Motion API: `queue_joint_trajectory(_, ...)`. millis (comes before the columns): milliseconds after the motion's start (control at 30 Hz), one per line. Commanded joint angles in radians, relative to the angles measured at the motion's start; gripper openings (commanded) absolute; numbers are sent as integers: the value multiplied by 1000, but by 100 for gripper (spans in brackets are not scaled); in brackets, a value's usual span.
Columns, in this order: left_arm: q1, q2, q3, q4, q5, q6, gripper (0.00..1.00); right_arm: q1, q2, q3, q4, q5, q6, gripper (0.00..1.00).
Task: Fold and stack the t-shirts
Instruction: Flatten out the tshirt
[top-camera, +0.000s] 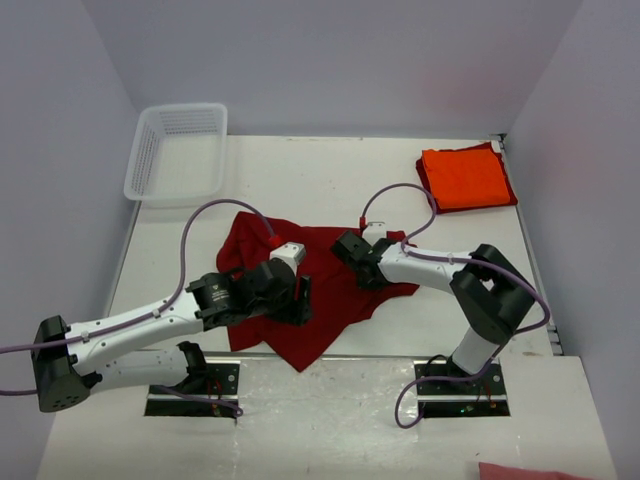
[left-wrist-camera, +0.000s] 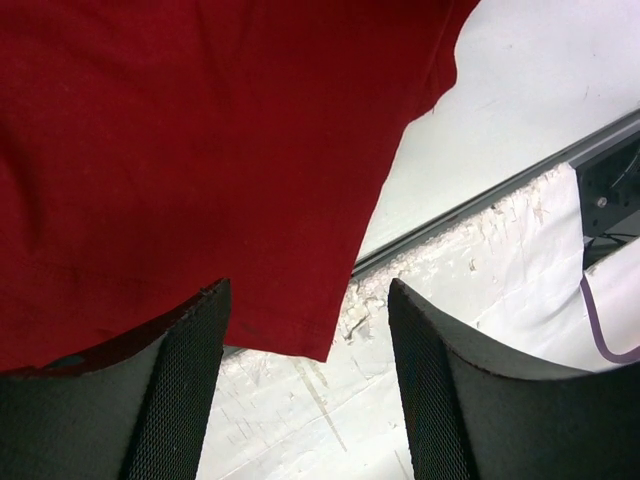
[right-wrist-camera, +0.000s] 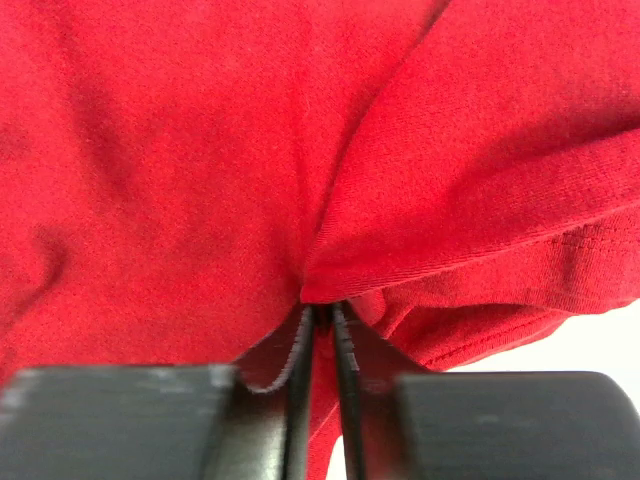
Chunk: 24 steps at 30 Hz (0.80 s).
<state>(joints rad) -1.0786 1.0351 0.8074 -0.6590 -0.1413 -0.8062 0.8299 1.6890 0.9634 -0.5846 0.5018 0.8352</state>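
Note:
The dark crimson t-shirt (top-camera: 330, 300) lies spread and rumpled across the near middle of the table. My left gripper (top-camera: 301, 300) is open over its near part; in the left wrist view the shirt (left-wrist-camera: 180, 150) has its near corner hanging past the table edge, between my open fingers (left-wrist-camera: 190, 390). My right gripper (top-camera: 350, 247) is shut on a bunched fold of the crimson shirt (right-wrist-camera: 420, 220) at its right side. The bright orange t-shirt (top-camera: 465, 178) lies folded at the far right, on top of a dark red cloth.
A white mesh basket (top-camera: 178, 152) stands at the far left corner. The table's near edge with a metal strip (left-wrist-camera: 480, 205) runs under the shirt's near corner. A red cloth (top-camera: 530, 472) shows at the bottom right edge.

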Motion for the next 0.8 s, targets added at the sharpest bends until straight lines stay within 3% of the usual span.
queue_joint_trajectory(0, -3, -24, 19, 13, 3, 16, 66, -3, 15, 32, 2, 21, 22, 17)
queue_joint_trajectory(200, -3, -37, 9, 29, 22, 22, 66, -14, 0, 25, -17, 46, 25, 31)
queue_joint_trajectory(500, -3, -50, 10, 33, 37, 30, 66, -31, 26, 11, 11, 56, 22, 31)
queue_joint_trajectory(767, -4, -47, 4, 32, 45, 32, 66, -54, 44, 17, 19, 66, 28, 0)
